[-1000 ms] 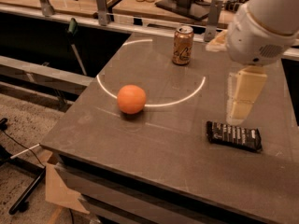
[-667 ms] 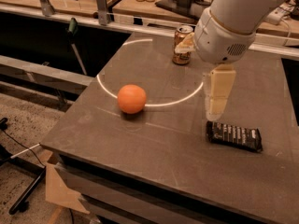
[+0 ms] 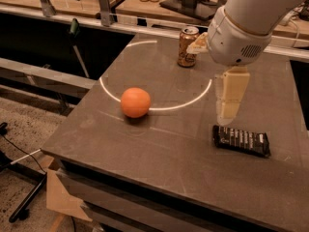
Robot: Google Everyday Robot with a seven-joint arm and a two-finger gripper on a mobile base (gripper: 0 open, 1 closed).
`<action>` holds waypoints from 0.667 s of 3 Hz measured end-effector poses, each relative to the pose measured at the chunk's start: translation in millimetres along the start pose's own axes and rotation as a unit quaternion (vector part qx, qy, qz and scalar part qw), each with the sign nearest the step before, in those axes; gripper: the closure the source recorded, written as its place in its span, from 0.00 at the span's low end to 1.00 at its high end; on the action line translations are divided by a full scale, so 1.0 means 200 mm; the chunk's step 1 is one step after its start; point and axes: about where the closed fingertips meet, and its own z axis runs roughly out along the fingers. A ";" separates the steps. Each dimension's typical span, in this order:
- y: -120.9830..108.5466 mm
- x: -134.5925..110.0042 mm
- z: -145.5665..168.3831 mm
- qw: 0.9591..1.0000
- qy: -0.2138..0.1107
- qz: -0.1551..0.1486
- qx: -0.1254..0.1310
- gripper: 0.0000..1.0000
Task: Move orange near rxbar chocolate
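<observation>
The orange (image 3: 135, 102) sits on the grey table (image 3: 164, 153), left of centre, on a bright ring of light. The rxbar chocolate (image 3: 241, 140), a flat black wrapper with white lettering, lies flat at the right near the front. My gripper (image 3: 228, 111) hangs down from the white arm, just above and behind the bar's left end, well to the right of the orange. It holds nothing that I can see.
A gold-brown drink can (image 3: 187, 46) stands upright at the back of the table, partly behind the arm. The table's left and front edges drop off to the floor. A railing and shelves with bottles run behind the table.
My gripper has moved a little to the left, from over the bar toward its left end. The orange, the bar and the can have not moved.
</observation>
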 end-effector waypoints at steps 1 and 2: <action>-0.19 -0.06 0.09 1.000 -0.011 -0.029 0.003 0.00; -0.43 -0.15 0.28 0.998 -0.035 -0.052 -0.002 0.00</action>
